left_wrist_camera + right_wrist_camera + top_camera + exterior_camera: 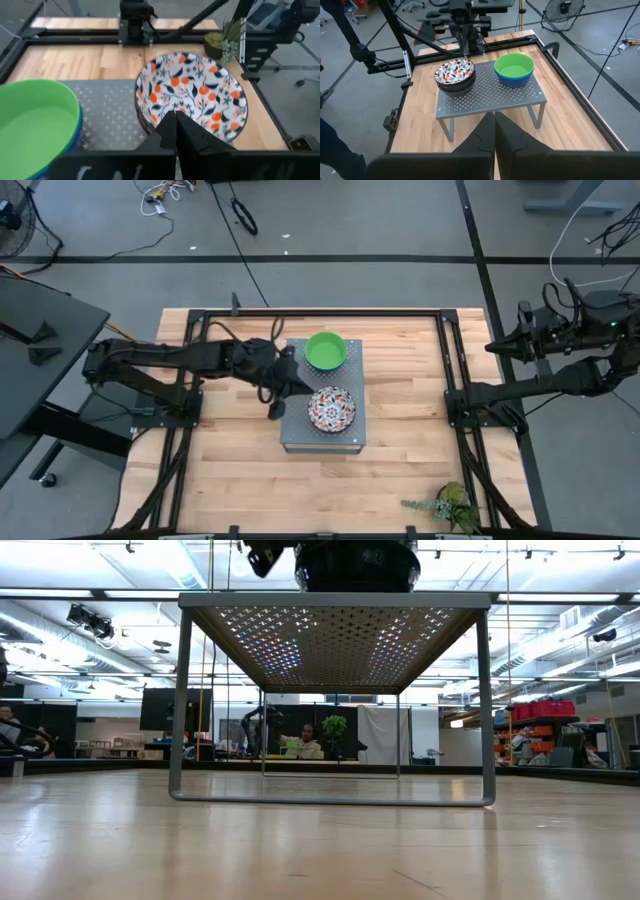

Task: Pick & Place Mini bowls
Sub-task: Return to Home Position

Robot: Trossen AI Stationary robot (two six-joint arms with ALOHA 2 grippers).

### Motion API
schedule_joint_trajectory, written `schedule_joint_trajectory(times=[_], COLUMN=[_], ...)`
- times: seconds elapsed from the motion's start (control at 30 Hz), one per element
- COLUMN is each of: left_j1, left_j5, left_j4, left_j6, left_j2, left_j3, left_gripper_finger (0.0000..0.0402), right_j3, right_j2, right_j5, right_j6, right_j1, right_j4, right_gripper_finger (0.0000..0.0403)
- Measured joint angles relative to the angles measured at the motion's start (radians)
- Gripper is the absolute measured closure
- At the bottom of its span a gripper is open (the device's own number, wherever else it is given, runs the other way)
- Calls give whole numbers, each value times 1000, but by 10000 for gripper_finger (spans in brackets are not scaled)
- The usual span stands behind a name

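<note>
A grey perforated metal shelf (300,432) stands on legs on the wooden table. On it sit two stacks. A green bowl (325,350) rests in a bright blue one (514,81). A white floral bowl (331,409) rests on a dark bowl (456,86), which also shows in the low view (357,565). The other bowls, beneath these, are partly hidden. My left gripper (293,385) is shut and hovers over the shelf; in its wrist view (175,119) the tips stand at the floral bowl's (192,92) near rim. My right gripper (495,117), shut, waits off the table's right edge (497,347). My left gripper's shut fingertips (169,122) stand level at the floral bowl's rim (150,120) on the side toward the table's left. Whether they touch that rim I cannot tell.
A small potted plant (445,505) stands at the table's near right corner. Black frame rails (445,350) run along the table's edges. Bare wood lies in front of the shelf and to either side of it. People sit in the room beyond (305,740).
</note>
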Motion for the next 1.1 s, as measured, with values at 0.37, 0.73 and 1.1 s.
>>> schedule_joint_trajectory(times=[0.37,0.73,1.1], left_j1=[0,3,35], left_j5=[-30,-48,-74], left_j4=[2,109,237], left_j6=[-27,-108,-128], left_j2=[-58,-129,-270], left_j3=[-24,-182,-371], left_gripper_finger=[401,401,401], right_j3=[0,0,0], right_j2=[0,0,0], right_j5=[0,0,0], right_j6=[0,0,0], right_j1=[0,0,0], right_j4=[0,0,0], right_gripper_finger=[400,400,400])
